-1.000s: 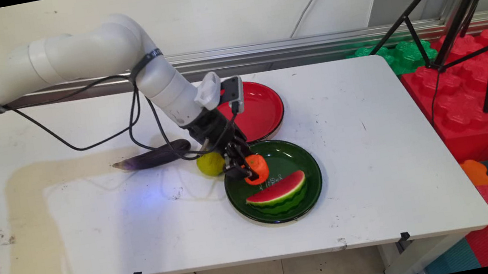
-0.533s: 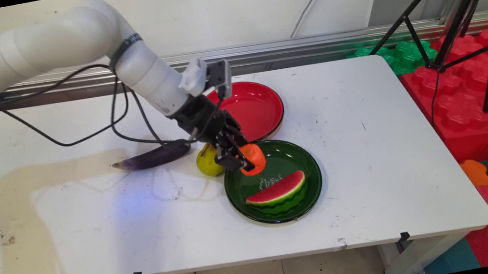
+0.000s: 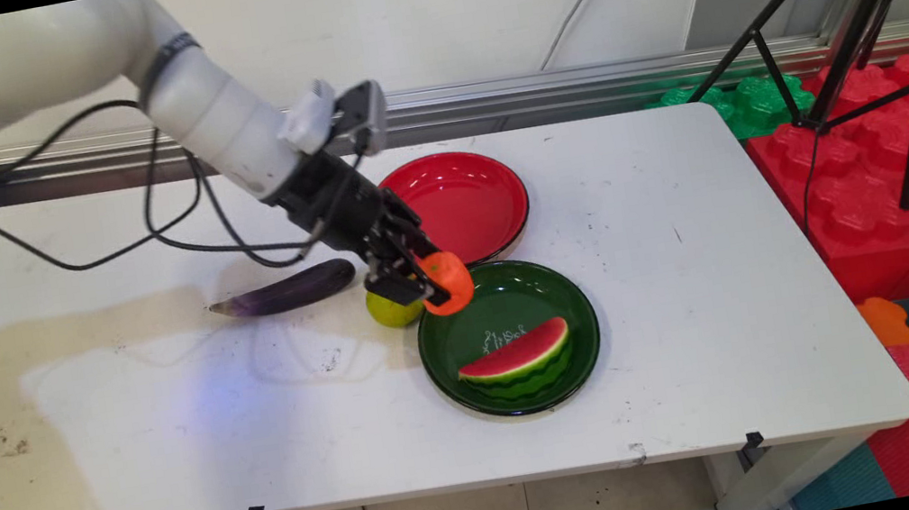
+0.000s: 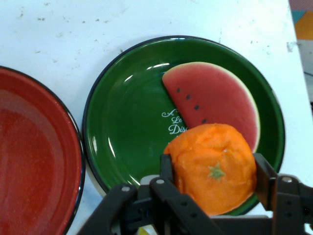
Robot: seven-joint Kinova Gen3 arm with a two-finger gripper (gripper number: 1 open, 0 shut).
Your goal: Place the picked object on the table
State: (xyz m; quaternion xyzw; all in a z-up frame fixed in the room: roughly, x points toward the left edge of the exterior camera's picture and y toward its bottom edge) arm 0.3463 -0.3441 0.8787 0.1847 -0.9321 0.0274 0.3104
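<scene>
The black two-finger hand grips a bumpy, dull-skinned orange toy fruit with a small green stem mark, one finger pressed on each side, holding it in the air above the near-left rim of a glossy dark green round plate. On that plate lies a smooth watermelon wedge with red flesh, black seeds and striped green rind, beside white lettering. A shiny red round plate sits just behind on the white scuffed surface. A rounded yellow-green fruit rests just left of the green plate, below the hand, and a long glossy purple eggplant lies farther left.
</scene>
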